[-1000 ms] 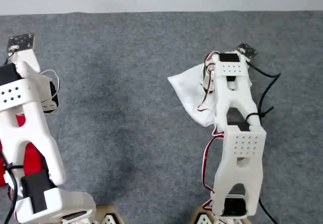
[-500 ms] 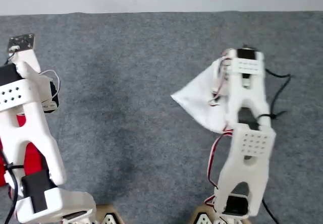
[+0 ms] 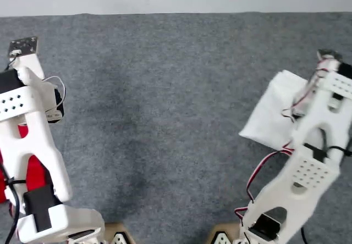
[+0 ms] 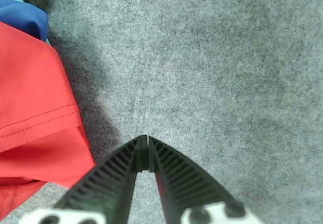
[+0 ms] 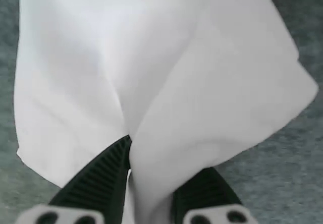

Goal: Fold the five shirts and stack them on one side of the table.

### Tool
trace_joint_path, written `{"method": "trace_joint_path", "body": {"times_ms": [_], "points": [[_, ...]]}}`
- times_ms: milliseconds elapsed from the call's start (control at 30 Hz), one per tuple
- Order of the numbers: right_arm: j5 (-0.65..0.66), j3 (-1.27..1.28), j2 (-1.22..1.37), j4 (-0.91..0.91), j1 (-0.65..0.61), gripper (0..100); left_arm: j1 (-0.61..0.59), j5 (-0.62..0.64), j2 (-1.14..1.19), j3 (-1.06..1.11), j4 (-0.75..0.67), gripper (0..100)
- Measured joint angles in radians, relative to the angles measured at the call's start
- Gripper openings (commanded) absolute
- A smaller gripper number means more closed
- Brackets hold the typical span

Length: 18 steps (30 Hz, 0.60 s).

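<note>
Grey felt tabletop (image 3: 165, 90): white shirt (image 3: 269, 117) at 3 o'clock edge, pinched in right gripper (image 5: 161, 158); left gripper (image 4: 147, 142) closed, empty, beside red shirt (image 4: 35, 98). Likely placing step; next: set flat, release.

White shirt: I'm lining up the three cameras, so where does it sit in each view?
High view: white shirt at the right edge, under the right arm.
Left wrist view: red shirt beside the shut left hand instead.
Right wrist view: white shirt close up, pinched in the right hand.
Shared landmark: the grey mat, in all three.
</note>
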Motion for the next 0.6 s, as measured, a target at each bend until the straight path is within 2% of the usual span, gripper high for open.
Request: {"method": "trace_joint_path", "body": {"times_ms": [600], "points": [[0.276,0.000,0.000,-0.170,0.224,0.9,0.000,0.000,0.000,0.000,0.000,1]]}}
